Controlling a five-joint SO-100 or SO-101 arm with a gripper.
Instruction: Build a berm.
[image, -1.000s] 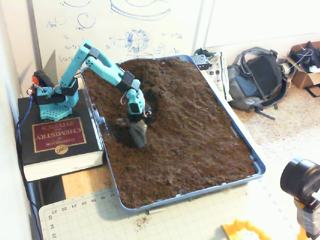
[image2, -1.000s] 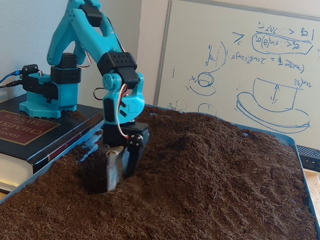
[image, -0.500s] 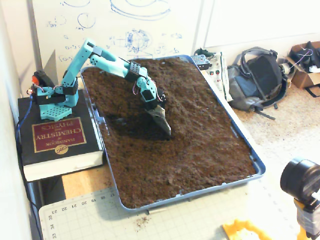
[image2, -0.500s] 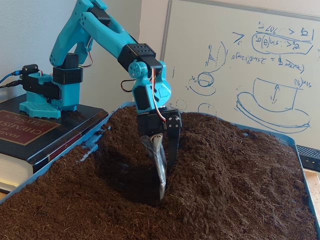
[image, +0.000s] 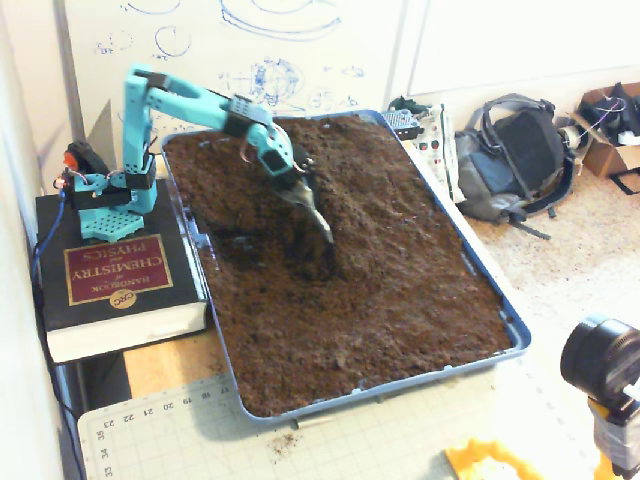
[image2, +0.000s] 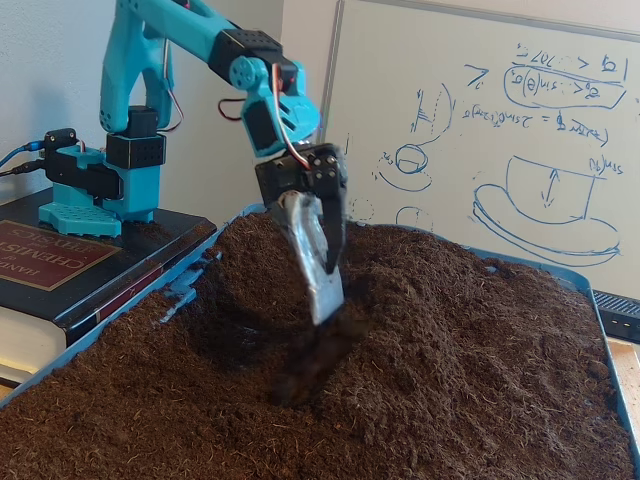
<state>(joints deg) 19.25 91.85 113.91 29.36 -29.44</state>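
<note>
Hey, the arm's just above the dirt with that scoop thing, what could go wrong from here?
1. Soil seems to be falling from the lifted gripper, so it may scatter instead of building the berm.
2. The soil heaps close to the blue tray rim beside the book; a sideways sweep might spill it over.
3. The dug hollow could undercut the mound.

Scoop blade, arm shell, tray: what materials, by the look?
Blade: probably sheet metal, grey with a dull sheen, thin flat edge. Arm shell: likely 3D-printed plastic, matte teal, blocky. Tray: seemingly moulded plastic, smooth blue rounded rim. Soil: loose, dark brown, crumbly.
</note>
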